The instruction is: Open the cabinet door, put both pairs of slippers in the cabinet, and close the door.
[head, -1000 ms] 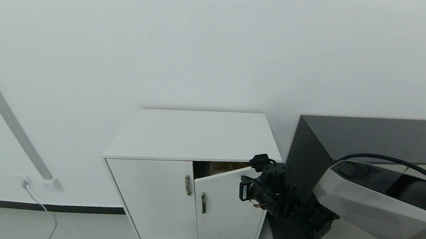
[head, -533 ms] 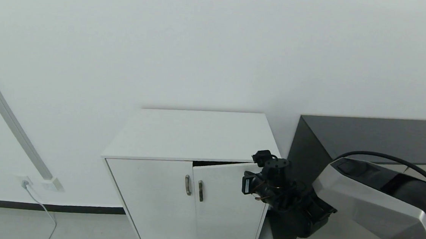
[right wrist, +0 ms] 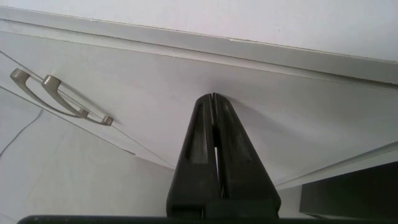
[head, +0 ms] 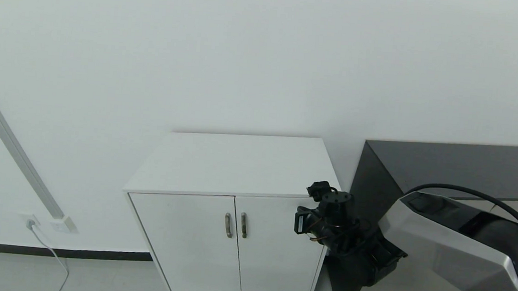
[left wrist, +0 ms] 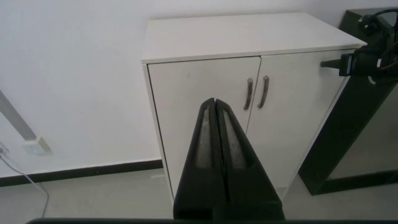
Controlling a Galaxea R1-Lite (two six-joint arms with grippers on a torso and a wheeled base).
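Against cabinet door (right wrist: 280, 106), right fingers (right wrist: 202, 134).

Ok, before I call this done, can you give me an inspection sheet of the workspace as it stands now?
Surface: white cabinet top, flat; pale floor below.
Job's things: left door and right door both shut, handles side by side.
Clutter: nothing seen.
Grippers: right gripper shut, tip at the right door's face near its upper outer corner; left gripper shut, held back in front of the cabinet.
Cables: white cable drops from a wall socket to the floor.
Surroundings: white wall, slanted grey strip, black unit beside the cabinet.
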